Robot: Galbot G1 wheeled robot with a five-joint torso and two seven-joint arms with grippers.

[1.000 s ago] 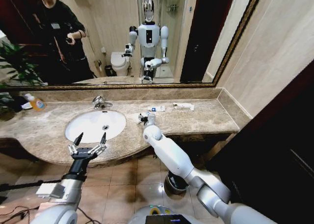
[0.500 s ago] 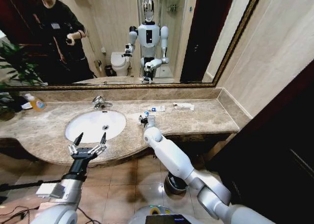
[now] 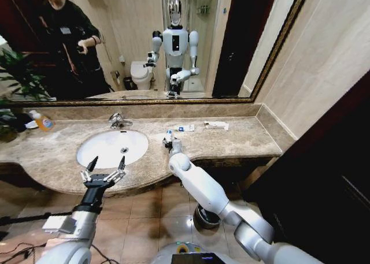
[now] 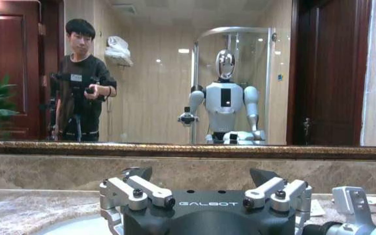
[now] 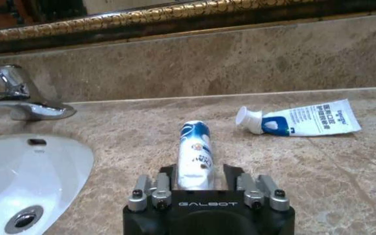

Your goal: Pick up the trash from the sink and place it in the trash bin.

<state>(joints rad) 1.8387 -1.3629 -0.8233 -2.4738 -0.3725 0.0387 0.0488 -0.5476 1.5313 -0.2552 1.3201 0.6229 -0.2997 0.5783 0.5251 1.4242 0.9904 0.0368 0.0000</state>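
Observation:
My right gripper (image 3: 169,140) is over the beige counter just right of the sink (image 3: 110,151). It is closing on a white tube with blue print (image 5: 194,147), which sticks out between the fingers (image 5: 167,177) towards the mirror. I cannot tell whether the tube touches the counter. My left gripper (image 3: 104,169) hovers open over the sink's front rim with nothing in it, and its spread fingers (image 4: 135,188) face the mirror. The trash bin (image 3: 204,216), dark with a shiny rim, stands on the floor under the counter, partly behind my right arm.
A white-blue packet with a white cap (image 5: 299,121) lies on the counter beyond the right gripper, with a flat white packet (image 3: 215,125) further right. The chrome tap (image 3: 118,121) stands behind the basin. An orange-yellow bottle (image 3: 41,122) and a plant are at far left.
The right gripper has sunk slightly, and the right forearm has shifted a little. The left arm has not moved.

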